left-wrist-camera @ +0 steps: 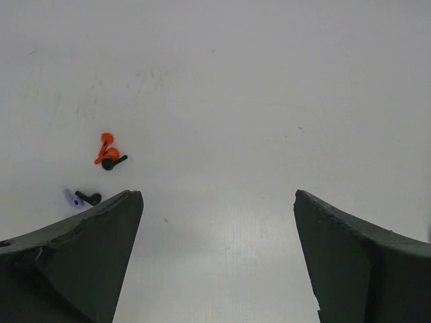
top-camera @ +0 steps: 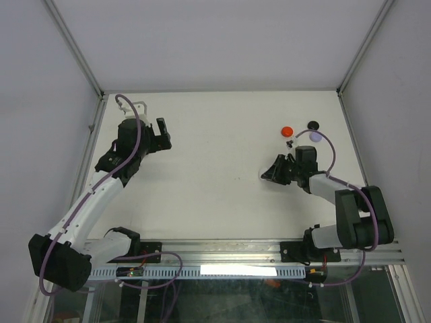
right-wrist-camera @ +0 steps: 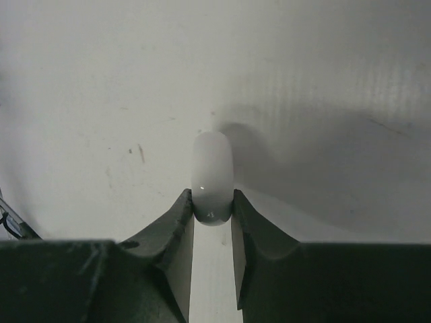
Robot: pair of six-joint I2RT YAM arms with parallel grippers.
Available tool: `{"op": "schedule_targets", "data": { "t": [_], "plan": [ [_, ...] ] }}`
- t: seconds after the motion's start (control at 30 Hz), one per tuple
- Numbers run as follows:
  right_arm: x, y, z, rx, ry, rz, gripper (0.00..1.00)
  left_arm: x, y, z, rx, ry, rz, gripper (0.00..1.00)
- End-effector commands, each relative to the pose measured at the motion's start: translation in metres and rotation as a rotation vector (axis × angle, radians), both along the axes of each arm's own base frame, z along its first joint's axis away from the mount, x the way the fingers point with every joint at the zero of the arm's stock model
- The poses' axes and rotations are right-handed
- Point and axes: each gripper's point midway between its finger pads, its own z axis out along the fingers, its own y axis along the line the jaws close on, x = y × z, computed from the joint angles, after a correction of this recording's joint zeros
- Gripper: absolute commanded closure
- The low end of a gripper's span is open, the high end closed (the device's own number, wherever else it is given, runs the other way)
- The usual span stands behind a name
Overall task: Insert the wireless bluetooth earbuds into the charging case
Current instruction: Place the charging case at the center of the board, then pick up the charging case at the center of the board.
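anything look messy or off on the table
Only the loose pieces: orange earbuds lie heaped against a black earbud, with a second black earbud and a lavender earbud strewn nearby. The right claw pinches a white rounded piece. No damage shows.

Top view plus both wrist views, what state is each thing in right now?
Left pincer: wide open, empty.
Right pincer: shut on the white rounded piece.
White rounded piece: clamped on edge in the right pincer.
Orange earbuds: loose on the table, touching a black earbud.
Lavender earbud: loose, beside a second black earbud.
Red round case: lying free, lid unreadable.
Black round case: same.
Pale round case: same.
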Motion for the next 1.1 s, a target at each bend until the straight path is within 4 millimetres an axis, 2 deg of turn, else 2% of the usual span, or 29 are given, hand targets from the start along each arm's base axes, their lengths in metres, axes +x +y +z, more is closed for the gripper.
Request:
{"op": "schedule_targets", "data": {
  "t": [0.0,0.2,0.43,0.63,0.83,1.07],
  "plan": [
    [0.015,-0.011,-0.003,0.013,0.027,-0.016,0.94,0.005,0.015,0.015,-0.016,-0.065,0.036,0.01],
    [0.023,-0.034,-0.013,-0.035,0.074,-0.093,0.73,0.003,0.023,0.014,-0.024,-0.068,0.051,0.01],
    [0.035,-0.055,0.002,-0.136,0.051,-0.166,0.33,-0.001,0.023,0.017,-0.026,-0.078,0.046,0.01],
    [0.054,-0.077,0.032,-0.260,-0.013,-0.212,0.22,-0.003,0.024,0.020,-0.028,-0.089,0.043,0.01],
    [0.091,-0.100,0.061,-0.382,-0.127,-0.273,0.22,-0.005,0.025,0.022,-0.031,-0.097,0.045,0.01],
    [0.145,-0.120,0.075,-0.497,-0.206,-0.326,0.25,-0.005,0.025,0.022,-0.029,-0.098,0.046,0.01]
  ]
}}
